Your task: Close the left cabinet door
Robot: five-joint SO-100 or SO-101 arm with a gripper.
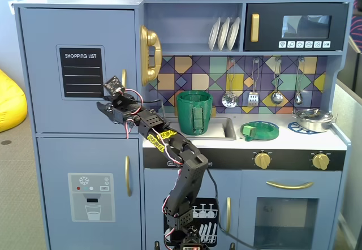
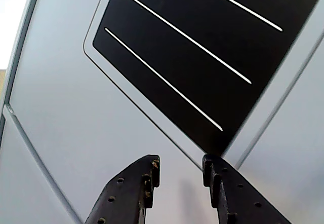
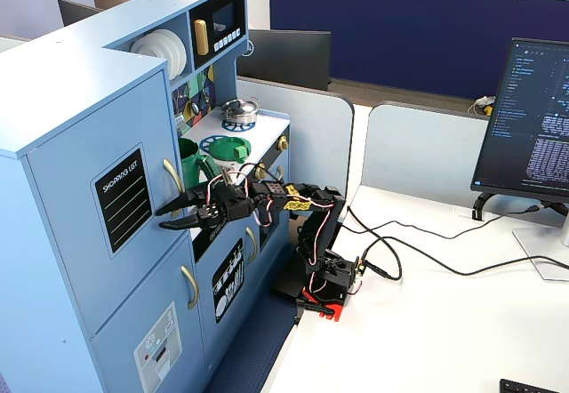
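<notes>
The left cabinet door [image 1: 51,63] is light blue with a black SHOPPING LIST panel [image 1: 81,72]. It looks flush with the cabinet front in both fixed views. Its gold handle [image 3: 172,177] runs along the door's right edge. My gripper [image 1: 102,107] is open and empty, its tips close in front of the door below the panel's lower right corner. In another fixed view the gripper [image 3: 164,217] points at the door [image 3: 71,233] from the right. In the wrist view the two black fingertips [image 2: 153,163] frame bare door [image 2: 76,122] below the panel [image 2: 202,57]. I cannot tell whether they touch it.
A lower blue door with a dispenser graphic [image 1: 90,196] sits beneath. A gold phone handset [image 1: 150,55] hangs right of the door. A green pot [image 1: 194,111] stands by the sink, a black microwave door [image 1: 294,26] is top right. A monitor [image 3: 533,117] and cables [image 3: 418,233] lie on the white desk.
</notes>
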